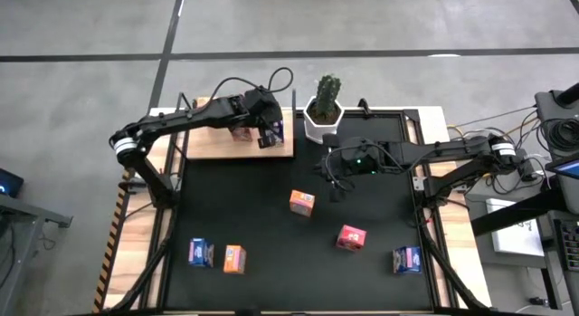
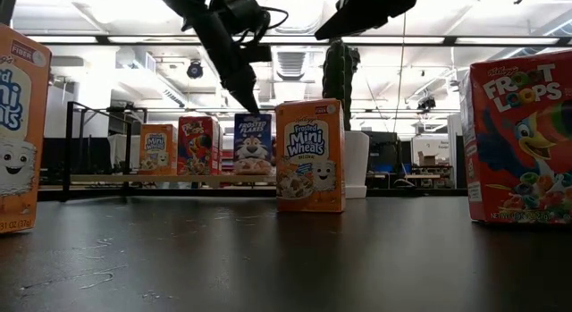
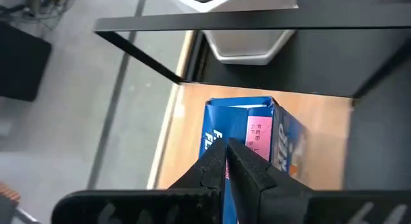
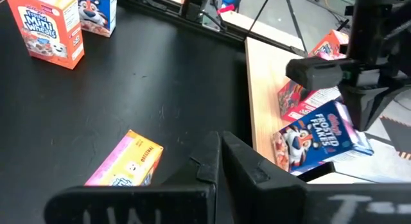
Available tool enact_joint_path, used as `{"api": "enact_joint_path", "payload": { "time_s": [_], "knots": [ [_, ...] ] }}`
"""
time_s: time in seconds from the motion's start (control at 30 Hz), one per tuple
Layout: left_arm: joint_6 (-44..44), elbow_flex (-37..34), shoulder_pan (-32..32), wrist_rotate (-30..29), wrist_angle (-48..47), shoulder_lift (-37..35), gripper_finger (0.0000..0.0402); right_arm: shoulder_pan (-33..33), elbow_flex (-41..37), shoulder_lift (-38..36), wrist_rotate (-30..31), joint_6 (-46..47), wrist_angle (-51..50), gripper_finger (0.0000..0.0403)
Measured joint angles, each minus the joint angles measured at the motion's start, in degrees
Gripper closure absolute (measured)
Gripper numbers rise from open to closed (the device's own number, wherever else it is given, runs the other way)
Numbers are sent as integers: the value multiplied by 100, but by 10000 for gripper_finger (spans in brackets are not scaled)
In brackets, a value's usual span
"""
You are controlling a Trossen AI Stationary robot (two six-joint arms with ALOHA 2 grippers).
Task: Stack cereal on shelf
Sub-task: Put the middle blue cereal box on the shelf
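While the left gripper [image 1: 270,126] hung over the shelf [image 1: 213,144], a cactus [image 1: 327,91] in a white pot [image 1: 318,124] stood just beside the shelf's right end, between the two arms. That pot and the shelf's thin black posts crowded the corner where the left arm worked. Cables looped above its wrist.

Three boxes stood in a row on the light wood board: an orange box [image 2: 156,149], a red box [image 2: 198,146] and a blue box [image 2: 253,144]. The left gripper's fingers [image 3: 226,169] were clenched together, their tip resting at the top flap of the blue box, pinching nothing wide.

The right gripper [image 1: 333,162] was over the black mat [image 1: 253,212] near the pot, jaws clenched and empty.

Five more boxes sat loose on the mat, well apart: an orange one [image 1: 302,202] near the middle, a red one [image 1: 351,237], a blue one [image 1: 407,259] towards the right edge, and another blue [image 1: 200,253] and orange [image 1: 234,259] side by side at the front left.

All were small printed cardboard cartons, rectangular and glossy. The mat was matt and lightly scuffed.
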Motion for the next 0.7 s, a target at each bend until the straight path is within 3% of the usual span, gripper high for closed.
{"api": "enact_joint_path", "payload": {
  "time_s": [0.2,0.53,0.7],
  "knots": [
    [360,-4,135,-14,215,14,401,0,0,0,-2,0,4,394],
    [341,-5,104,-5,33,16,401,0,1,2,0,-34,4,394],
    [121,317,47,-1,-349,-33,401,0,2,2,0,-57,6,394]
  ]
}}
